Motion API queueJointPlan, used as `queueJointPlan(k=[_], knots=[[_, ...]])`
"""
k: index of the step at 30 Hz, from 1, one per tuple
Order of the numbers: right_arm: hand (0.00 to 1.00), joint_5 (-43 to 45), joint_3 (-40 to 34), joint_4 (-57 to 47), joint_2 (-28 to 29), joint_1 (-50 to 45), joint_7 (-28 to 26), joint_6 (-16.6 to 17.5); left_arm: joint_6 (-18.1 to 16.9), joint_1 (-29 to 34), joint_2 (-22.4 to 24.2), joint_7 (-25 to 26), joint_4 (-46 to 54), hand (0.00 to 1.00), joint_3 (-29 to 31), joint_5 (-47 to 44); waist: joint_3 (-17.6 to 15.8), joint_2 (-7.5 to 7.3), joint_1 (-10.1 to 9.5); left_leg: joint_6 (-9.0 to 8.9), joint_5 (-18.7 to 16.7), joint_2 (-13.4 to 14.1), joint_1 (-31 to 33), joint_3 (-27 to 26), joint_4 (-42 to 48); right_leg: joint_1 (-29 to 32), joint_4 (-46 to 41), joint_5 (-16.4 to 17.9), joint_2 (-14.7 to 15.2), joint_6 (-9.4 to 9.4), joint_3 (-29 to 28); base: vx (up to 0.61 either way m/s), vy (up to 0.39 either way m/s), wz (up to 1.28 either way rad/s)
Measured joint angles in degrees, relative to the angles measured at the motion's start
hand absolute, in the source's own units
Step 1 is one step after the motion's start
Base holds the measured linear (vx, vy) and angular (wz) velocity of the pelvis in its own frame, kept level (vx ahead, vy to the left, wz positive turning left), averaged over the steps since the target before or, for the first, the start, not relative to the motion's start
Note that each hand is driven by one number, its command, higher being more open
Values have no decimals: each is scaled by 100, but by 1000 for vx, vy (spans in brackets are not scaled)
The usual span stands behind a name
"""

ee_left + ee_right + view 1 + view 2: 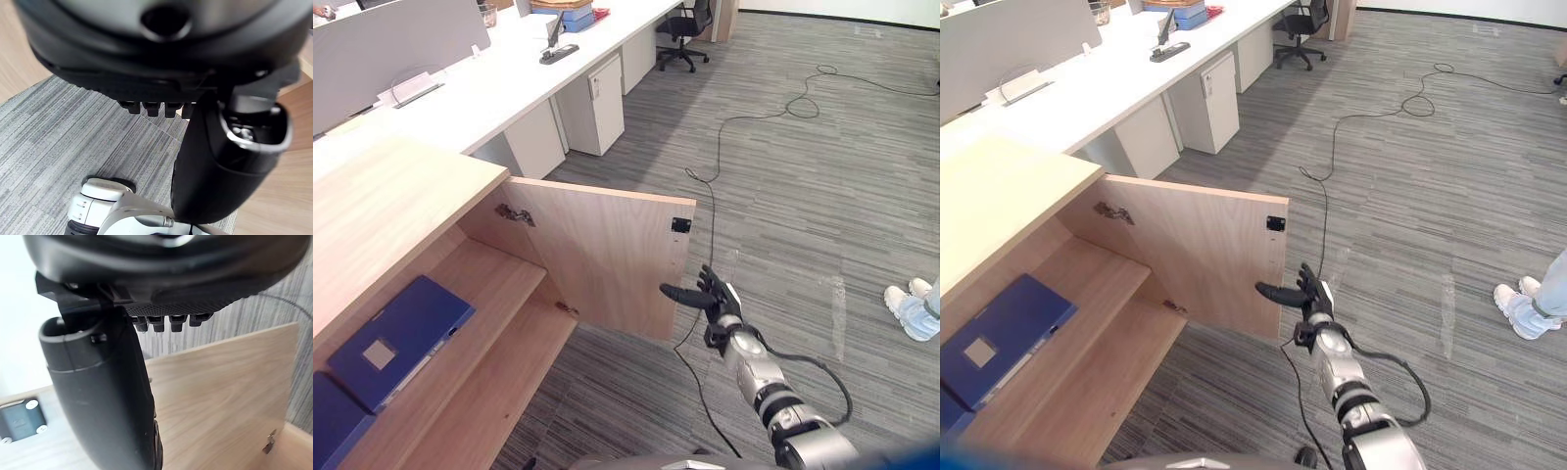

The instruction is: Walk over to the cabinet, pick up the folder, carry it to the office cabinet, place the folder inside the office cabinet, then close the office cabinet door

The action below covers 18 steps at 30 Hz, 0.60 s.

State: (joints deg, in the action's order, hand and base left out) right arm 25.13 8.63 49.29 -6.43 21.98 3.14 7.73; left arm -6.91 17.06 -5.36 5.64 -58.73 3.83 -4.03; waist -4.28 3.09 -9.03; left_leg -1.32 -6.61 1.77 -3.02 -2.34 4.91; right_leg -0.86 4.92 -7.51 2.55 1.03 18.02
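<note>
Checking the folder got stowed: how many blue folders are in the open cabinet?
2. One blue folder lies flat on the upper shelf; a second folder sits beside it, cut off by the view's lower-left edge. More may be hidden under the cabinet top.

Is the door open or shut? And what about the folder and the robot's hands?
office cabinet door, open, swung out wide.
blue folder, lying flat on the cabinet shelf.
right hand, open, by the door's free edge, holding nothing.
left hand, open, holding nothing.

Folder (401, 338) on shelf (499, 284) inside cabinet (391, 196), door (602, 255) to its right, right robot hand (717, 294) beside door edge, desk (509, 78) behind
</note>
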Motion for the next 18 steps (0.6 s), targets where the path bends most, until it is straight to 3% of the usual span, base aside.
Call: queueJointPlan(k=[5,12,18], knots=[[100,-13,179,436,-62,1059,83,-2,-3,-8,30,-5,-60,100,374,-25,-61,-90,-51,-42,254,-21,-9,57,-273,107,20,-67,19,-36,26,-138,-37,4],[100,-31,418,566,-301,2017,224,-7,2,-39,134,-1,-124,100,757,-38,-75,-93,-182,-116,315,37,111,184,-283,204,20,-69,-39,-61,95,-22,-26,4],[100,-143,589,711,-521,2291,345,-8,2,-43,181,3,-126,100,909,-38,-81,-92,-269,-131,330,52,153,311,-296,202,4,-50,-59,-88,205,14,-14,9]])
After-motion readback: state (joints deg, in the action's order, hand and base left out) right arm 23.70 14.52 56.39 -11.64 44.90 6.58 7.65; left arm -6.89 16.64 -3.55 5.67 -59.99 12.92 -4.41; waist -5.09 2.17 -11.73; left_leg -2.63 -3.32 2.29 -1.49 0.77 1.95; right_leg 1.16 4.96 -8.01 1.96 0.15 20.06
